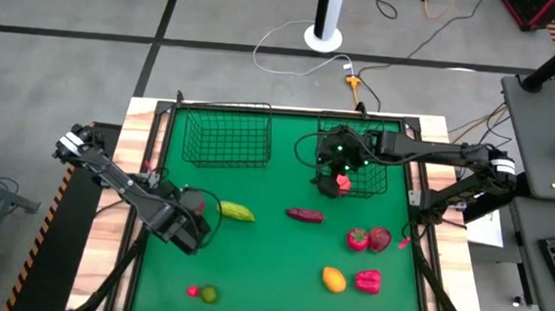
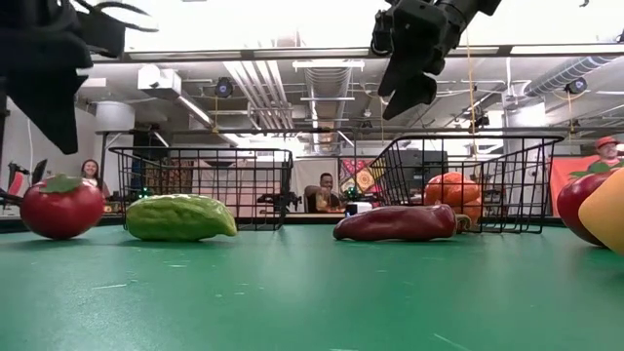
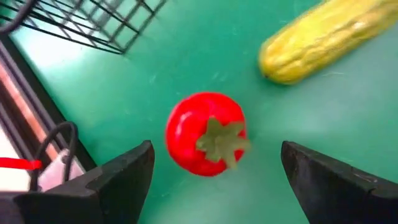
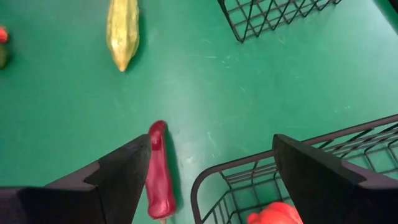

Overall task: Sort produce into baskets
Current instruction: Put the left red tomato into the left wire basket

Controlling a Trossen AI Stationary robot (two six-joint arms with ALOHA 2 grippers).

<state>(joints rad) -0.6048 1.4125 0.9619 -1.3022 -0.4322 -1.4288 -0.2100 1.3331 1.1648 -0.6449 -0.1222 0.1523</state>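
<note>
Tomato [image 3: 205, 134] lies below left gripper's [image 3: 214, 171] jaws.

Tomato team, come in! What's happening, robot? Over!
Left gripper open, fingers above red tomato on the mat. Right gripper open above right basket, red piece inside. Nothing in the way.

Gourd [image 1: 236, 211] lies before left basket [image 1: 226, 135], perhaps slightly right.
</note>
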